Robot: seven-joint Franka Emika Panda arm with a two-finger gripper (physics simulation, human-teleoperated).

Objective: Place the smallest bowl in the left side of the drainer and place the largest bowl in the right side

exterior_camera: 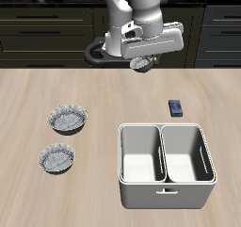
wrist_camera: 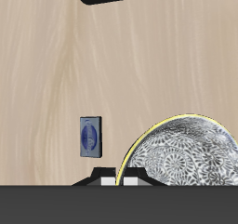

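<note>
My gripper [exterior_camera: 141,59] is shut on the smallest bowl [exterior_camera: 142,64] and holds it high above the back of the table, behind the drainer. In the wrist view the bowl [wrist_camera: 186,153] hangs tilted by its rim from my gripper [wrist_camera: 124,178], with its patterned surface showing. The largest bowl [exterior_camera: 68,119] sits upright on the table, well to the side of the drainer. The drainer [exterior_camera: 165,186], a light grey two-compartment tub, stands near the table's front edge with nothing in either compartment.
A slightly smaller grey bowl [exterior_camera: 56,158] sits nearer the front edge than the largest bowl. A small blue block [exterior_camera: 175,107] lies just behind the drainer; it also shows in the wrist view [wrist_camera: 89,137]. Dark cabinets line the back.
</note>
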